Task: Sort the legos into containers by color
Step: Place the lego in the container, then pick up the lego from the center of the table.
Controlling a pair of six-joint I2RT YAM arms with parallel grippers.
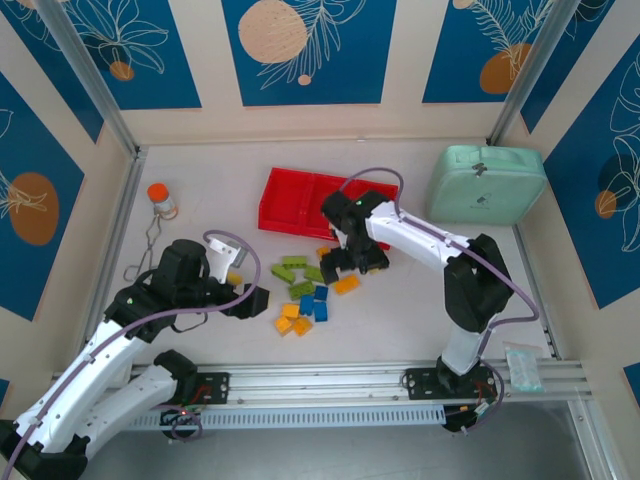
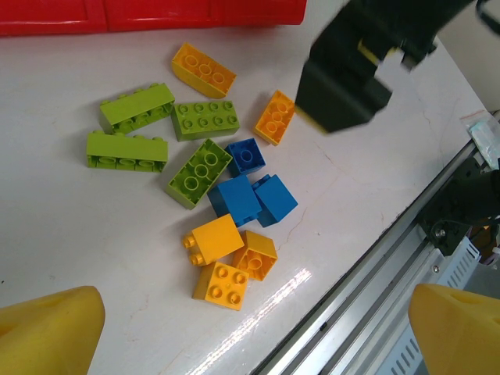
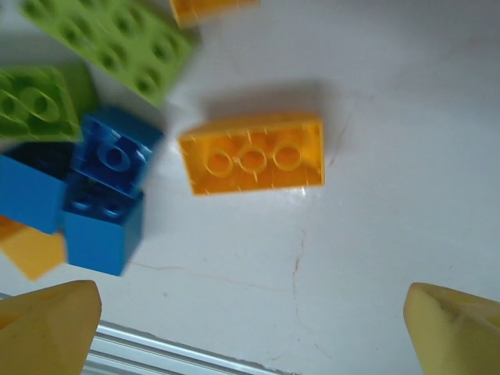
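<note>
Your right claw (image 3: 250, 328) is wide open and empty, the orange brick (image 3: 251, 160) lies at its 12 o'clock, and the blue bricks (image 3: 105, 168) sit close at that brick's 9 o'clock, so if you drop crooked you might bump or grab them too.

Olive-green legos (image 2: 133, 109), orange-yellow legos (image 2: 215, 238) and blue legos (image 2: 250, 195) lie on a white table (image 2: 62, 234). The tray (image 1: 300, 195) is red, the case (image 1: 487, 182) mint-green, the wall panels (image 1: 350, 50) blue with white leaf outlines and peach circles.
</note>
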